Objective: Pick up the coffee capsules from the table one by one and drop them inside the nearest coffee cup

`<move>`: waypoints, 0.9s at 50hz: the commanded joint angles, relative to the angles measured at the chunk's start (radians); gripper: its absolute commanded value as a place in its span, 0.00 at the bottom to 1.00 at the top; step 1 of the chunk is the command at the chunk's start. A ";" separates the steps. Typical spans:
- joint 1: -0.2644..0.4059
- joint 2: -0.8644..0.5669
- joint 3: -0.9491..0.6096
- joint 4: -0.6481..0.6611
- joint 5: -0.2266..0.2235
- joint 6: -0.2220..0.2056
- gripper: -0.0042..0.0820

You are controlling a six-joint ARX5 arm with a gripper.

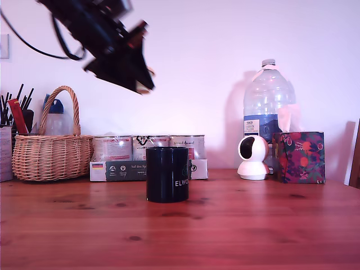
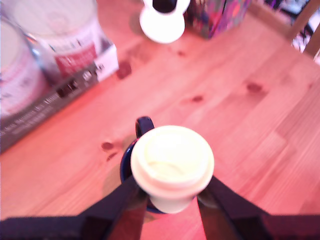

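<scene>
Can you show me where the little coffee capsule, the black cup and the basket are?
coffee capsule (image 2: 172, 162): wrist view, its flat top.
black cup (image 1: 167, 174): exterior view, its side.
basket (image 1: 52, 156): exterior view, its woven wall.

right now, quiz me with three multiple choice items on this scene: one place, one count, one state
1. Where is the beige capsule?
A. on the table
B. in the claw above the black mug
C. in the wicker basket

2. How many silver tins stand behind the mug?
A. one
B. three
C. five

3. The claw is:
A. wide open and empty
B. shut on the capsule
C. out of view

Answers: 1 B, the wrist view shows the capsule between the fingers over the mug; 2 B, the exterior view shows three; 3 B, both fingers press its sides.
</scene>
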State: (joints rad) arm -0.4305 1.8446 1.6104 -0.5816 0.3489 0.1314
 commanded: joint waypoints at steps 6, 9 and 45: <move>-0.011 0.090 0.069 -0.042 -0.020 0.006 0.30; -0.011 0.114 0.084 -0.054 -0.022 0.008 0.30; -0.057 0.237 0.148 -0.136 -0.104 0.018 0.30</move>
State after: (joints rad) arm -0.4870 2.0521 1.7489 -0.7200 0.2440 0.1417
